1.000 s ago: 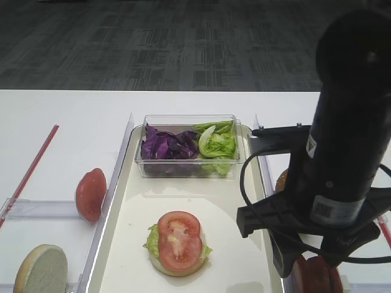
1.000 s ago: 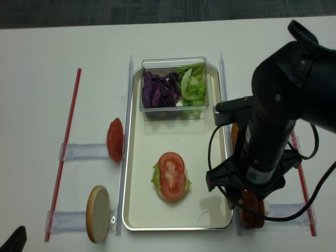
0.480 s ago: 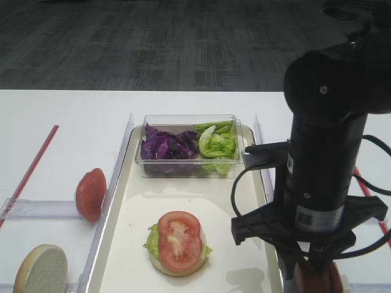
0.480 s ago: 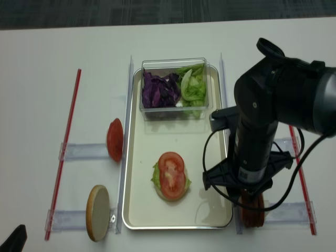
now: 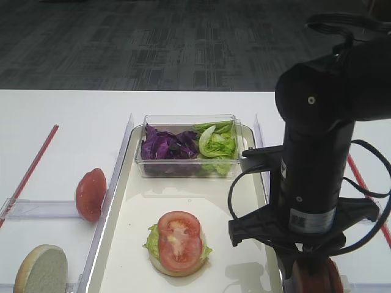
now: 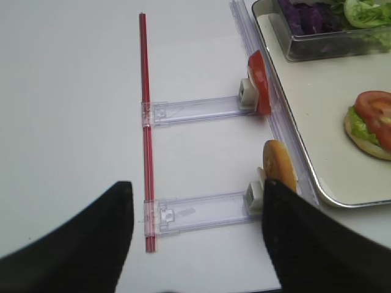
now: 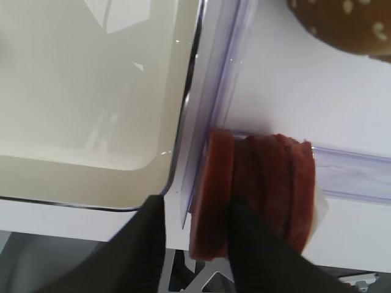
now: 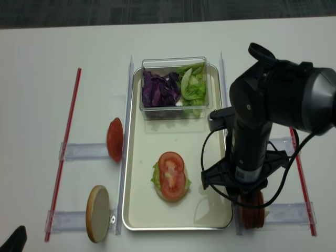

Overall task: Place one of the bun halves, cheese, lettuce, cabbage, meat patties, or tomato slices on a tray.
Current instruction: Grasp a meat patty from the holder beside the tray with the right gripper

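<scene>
Several meat patties (image 7: 269, 183) stand on edge in a clear holder just right of the tray (image 8: 139, 210). My right gripper (image 7: 198, 207) is down over them, its two fingers either side of the leftmost patty (image 7: 214, 195). A gap shows at the left finger, so the jaws are still open. In the realsense view the right arm (image 8: 252, 152) covers only a small part of the patties (image 8: 253, 212). On the tray lies a bun half with lettuce and a tomato slice (image 8: 171, 177) on top. My left gripper (image 6: 195, 244) hangs open and empty over the table's left side.
A clear box at the tray's far end holds cabbage (image 8: 160, 89) and lettuce (image 8: 193, 86). Left of the tray, clear holders carry a tomato slice (image 8: 114, 139) and a bun half (image 8: 97, 213). A sesame bun half (image 7: 348, 24) sits beyond the patties. Red strips (image 8: 65, 152) mark both sides.
The right arm has shifted left and come down over the meat patties. Its jaws have narrowed around the leftmost patty. The left gripper has not moved.
</scene>
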### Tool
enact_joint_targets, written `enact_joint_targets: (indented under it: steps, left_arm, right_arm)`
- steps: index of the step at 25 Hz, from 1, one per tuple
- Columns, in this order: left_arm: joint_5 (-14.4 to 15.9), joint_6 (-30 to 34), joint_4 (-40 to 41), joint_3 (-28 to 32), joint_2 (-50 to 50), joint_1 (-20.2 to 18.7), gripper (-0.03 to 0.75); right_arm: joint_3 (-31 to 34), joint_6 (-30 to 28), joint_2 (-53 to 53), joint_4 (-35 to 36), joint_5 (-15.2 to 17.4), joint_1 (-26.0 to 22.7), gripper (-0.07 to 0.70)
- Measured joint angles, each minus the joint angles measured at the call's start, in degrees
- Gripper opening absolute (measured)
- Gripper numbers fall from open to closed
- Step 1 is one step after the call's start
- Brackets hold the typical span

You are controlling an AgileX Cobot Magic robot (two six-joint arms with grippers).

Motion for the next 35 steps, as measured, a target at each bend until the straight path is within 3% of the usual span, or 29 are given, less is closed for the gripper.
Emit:
enact_joint_targets:
  steps: [6,12,35]
  left_arm:
    - [0.00,0.00,0.00,0.00,0.00,0.00,0.433]
    - [0.00,0.00,0.00,0.00,0.00,0.00,0.433]
    - [0.00,0.00,0.00,0.00,0.00,0.00,0.433]
  right_arm:
    - [-0.25,0.00,0.91,0.00,0.13,0.00,0.274]
    - [-0.33,0.00,0.91,-1.13,1.02,0.00,0.126]
    - [-0.33,-2.25,-3.85,2.02,2.25,0.00,0.120]
